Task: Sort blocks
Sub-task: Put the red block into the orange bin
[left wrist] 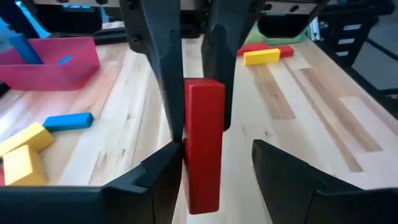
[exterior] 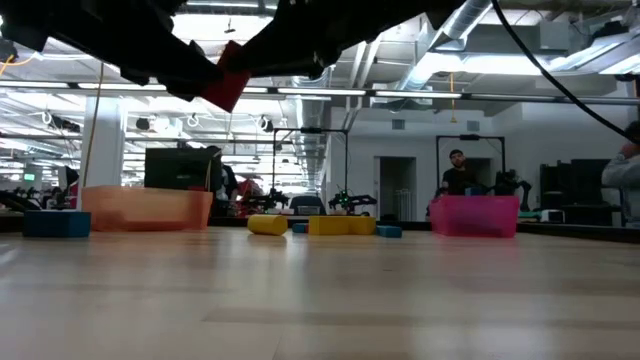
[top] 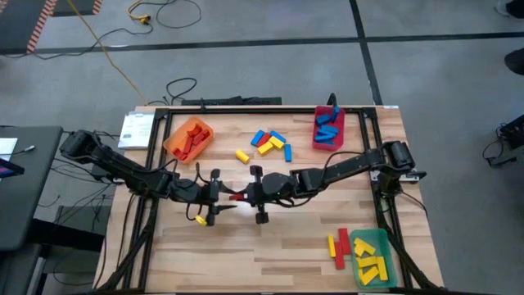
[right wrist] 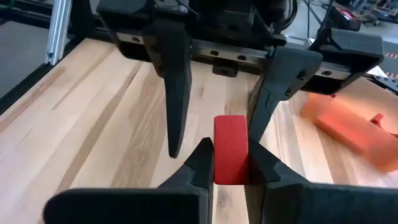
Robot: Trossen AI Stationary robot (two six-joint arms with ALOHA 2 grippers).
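Mid-table, my right gripper (top: pixel 246 196) pinches a red block (top: pixel 238 197) held above the wood; my left gripper (top: pixel 223 197) faces it, fingers spread around the block. Orange bin (top: pixel 187 138) at 10 o'clock holds red blocks. Red bin (top: pixel 328 129) at 1 o'clock holds blue ones. Green bin (top: pixel 371 256) at 5 o'clock holds yellow ones.
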